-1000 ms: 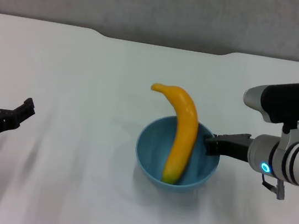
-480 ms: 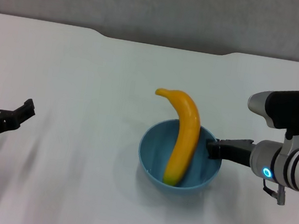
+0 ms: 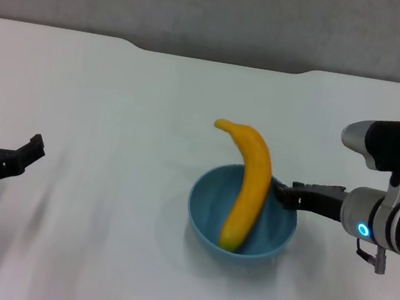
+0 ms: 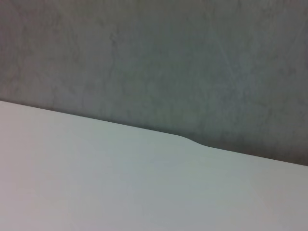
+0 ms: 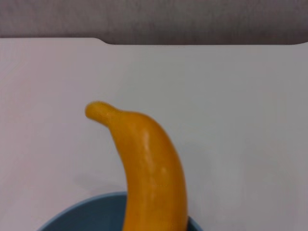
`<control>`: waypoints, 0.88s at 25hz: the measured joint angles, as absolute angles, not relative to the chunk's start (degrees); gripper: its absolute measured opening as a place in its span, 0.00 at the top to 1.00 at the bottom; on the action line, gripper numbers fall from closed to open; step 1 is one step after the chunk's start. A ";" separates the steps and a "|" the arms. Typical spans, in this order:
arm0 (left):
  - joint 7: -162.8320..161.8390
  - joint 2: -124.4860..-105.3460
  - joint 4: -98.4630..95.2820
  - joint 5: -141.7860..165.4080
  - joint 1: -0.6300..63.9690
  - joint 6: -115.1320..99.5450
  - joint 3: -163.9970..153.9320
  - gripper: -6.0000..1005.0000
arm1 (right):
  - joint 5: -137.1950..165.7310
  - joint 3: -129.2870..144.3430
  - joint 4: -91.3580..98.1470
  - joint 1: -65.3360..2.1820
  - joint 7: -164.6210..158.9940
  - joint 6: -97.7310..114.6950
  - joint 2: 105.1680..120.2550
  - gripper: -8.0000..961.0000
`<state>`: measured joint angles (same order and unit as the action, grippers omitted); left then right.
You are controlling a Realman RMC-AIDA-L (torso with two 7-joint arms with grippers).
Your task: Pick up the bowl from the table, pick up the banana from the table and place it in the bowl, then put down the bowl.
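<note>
The light-blue bowl (image 3: 209,215) is right of the middle of the white table (image 3: 116,108), low over it or resting on it; I cannot tell which. The yellow banana (image 3: 248,190) stands tilted inside the bowl, stem end jutting over the far rim. My right gripper (image 3: 283,195) is opening at the bowl's right rim. The right wrist view shows the banana (image 5: 149,163) close up above the bowl's rim (image 5: 72,216). My left gripper (image 3: 10,151) is open and empty, far left.
The table's far edge has a shallow notch (image 3: 220,57) with a grey wall behind it. The left wrist view shows only bare tabletop (image 4: 120,183) and that wall.
The right gripper, with the bowl and the banana in it, has shifted slightly right and lower in the head view. The left arm has barely moved.
</note>
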<state>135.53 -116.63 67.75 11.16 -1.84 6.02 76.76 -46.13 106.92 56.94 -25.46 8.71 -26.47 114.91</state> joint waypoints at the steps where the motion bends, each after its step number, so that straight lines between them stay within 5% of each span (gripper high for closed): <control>1: 135.53 -116.64 67.76 11.16 -1.92 6.09 76.86 0.12 | -46.14 106.93 57.15 -25.20 8.71 -26.23 114.91 0.80; 7: 135.53 -116.72 68.05 11.16 -2.72 6.43 77.58 0.12 | -45.70 106.50 59.89 -23.38 8.71 -25.85 114.78 0.69; 12: 135.53 -116.72 68.51 11.16 -3.46 6.88 78.29 0.11 | -45.49 104.59 62.94 -21.13 9.77 -26.81 114.64 0.43; 15: 135.25 -116.72 68.55 10.97 -4.12 8.96 78.91 0.11 | -45.72 102.66 64.66 -19.44 12.26 -26.72 114.63 0.18; 22: 135.41 -116.94 65.57 10.67 -7.13 23.07 81.16 0.11 | -45.89 100.67 74.48 -10.72 15.90 -20.61 114.75 0.09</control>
